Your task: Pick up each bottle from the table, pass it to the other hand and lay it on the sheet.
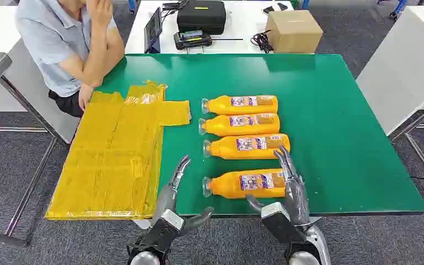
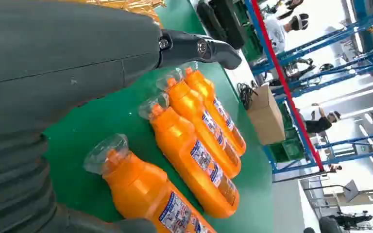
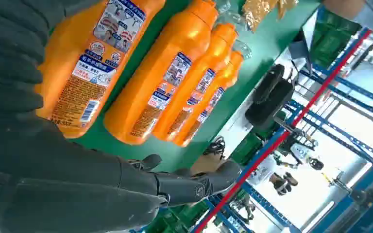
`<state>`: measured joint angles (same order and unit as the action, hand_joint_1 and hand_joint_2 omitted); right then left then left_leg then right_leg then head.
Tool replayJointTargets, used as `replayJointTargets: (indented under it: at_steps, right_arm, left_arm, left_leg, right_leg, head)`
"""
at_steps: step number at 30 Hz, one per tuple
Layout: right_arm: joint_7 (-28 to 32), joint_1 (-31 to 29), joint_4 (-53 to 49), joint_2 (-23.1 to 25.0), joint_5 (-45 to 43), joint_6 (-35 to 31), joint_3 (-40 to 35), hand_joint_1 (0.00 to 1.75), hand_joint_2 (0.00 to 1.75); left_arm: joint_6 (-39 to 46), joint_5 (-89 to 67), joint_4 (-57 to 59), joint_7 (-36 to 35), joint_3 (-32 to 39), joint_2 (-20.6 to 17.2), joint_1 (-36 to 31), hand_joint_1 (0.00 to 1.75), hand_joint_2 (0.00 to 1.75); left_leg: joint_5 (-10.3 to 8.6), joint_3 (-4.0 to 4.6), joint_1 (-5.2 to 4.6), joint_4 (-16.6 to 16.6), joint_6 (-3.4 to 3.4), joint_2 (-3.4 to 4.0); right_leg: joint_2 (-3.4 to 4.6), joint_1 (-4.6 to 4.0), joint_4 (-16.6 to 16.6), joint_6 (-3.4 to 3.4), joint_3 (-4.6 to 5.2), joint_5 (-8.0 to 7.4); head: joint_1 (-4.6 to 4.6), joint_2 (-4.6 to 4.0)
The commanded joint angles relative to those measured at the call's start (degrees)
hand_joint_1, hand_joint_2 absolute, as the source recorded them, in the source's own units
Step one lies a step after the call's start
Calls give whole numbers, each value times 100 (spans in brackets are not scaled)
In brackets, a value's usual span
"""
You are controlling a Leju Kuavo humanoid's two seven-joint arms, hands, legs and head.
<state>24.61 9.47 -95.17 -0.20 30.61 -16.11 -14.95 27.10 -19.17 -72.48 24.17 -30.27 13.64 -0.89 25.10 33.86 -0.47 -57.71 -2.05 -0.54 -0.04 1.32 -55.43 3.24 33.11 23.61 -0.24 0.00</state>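
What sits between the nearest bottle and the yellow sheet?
Only the left hand, open above the bare green table between the nearest bottle and the sheet. Nothing else visible lies there. The right hand is already at that bottle.

Grey carpet floor (image 1: 11,160), white tables (image 1: 243,25), blue racks (image 2: 349,29) behind.

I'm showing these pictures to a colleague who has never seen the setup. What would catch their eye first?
Four orange bottles lie side by side in a row mid-table on the green table, caps toward the crinkled yellow sheet at its left edge. The right hand is spread over the base end of the nearest bottle, while the left hand hangs open between bottles and sheet. A seated person leans on the far left corner.
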Motion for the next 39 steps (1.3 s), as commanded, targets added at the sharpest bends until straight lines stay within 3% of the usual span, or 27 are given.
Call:
replayJointTargets:
  at_steps: [1, 7, 18, 21, 24, 29, 35, 39]
  right_arm:
    - [-182, -273, 494, -134, 681, -279, -112, 0, 175]
    - [-455, -300, 539, -287, 1482, -776, -294, 0, 175]
    - [-496, -417, 534, -410, 1575, -743, -356, 0, 175]
    - [-595, -512, 643, -481, 1727, -629, -399, 0, 175]
    - [-1239, -783, 1112, -832, 2359, -112, -559, 0, 175]
    - [-1240, -920, 1363, -956, 2433, -75, -584, 0, 175]
    - [-1338, -1622, 2090, -1166, 2497, 209, -835, 0, 175]
    - [-1339, -1626, 2091, -1156, 2499, 214, -846, 0, 175]
  left_arm:
    - [93, 219, 217, 50, 55, 16, -180, 0, 175]
    - [212, 439, 97, 191, 25, 27, -186, 0, 175]
    - [349, 455, 31, 284, 5, 5, -191, 0, 175]
    - [347, 490, 101, 285, -18, 6, -212, 0, 175]
    - [232, 584, 128, 209, -13, -3, -249, 0, 175]
    - [171, 605, 97, 180, -27, -14, -251, 0, 175]
    - [17, 653, 164, 85, -129, -27, -372, 0, 175]
    - [17, 654, 167, 84, -131, -26, -368, 0, 175]
  left_leg:
    - [4, -14, 6, 3, 9, 6]
    - [9, -19, 10, 1, 14, 9]
    - [3, -8, 3, 2, 7, 5]
    - [10, -20, 10, -1, 14, 13]
    - [9, -21, 12, 2, 14, 13]
    - [2, -11, 4, 3, 7, 3]
    - [2, -9, 5, 2, 7, 18]
    - [3, -16, 6, 2, 10, 11]
  right_leg:
    - [3, -7, 6, -12, -14, 2]
    - [5, -11, 6, -17, -20, 4]
    - [4, -4, 5, -8, -9, 0]
    - [9, -11, 6, -17, -21, 3]
    - [9, -13, 10, -17, -23, 2]
    - [1, -5, 7, -9, -13, -1]
    - [16, -6, 7, -8, -9, -5]
    - [8, -7, 7, -12, -16, -2]
  head:
    - [0, 0]
    - [0, 0]
    - [0, 0]
    - [0, 0]
    - [0, 0]
    - [0, 0]
    - [0, 0]
    - [0, 0]
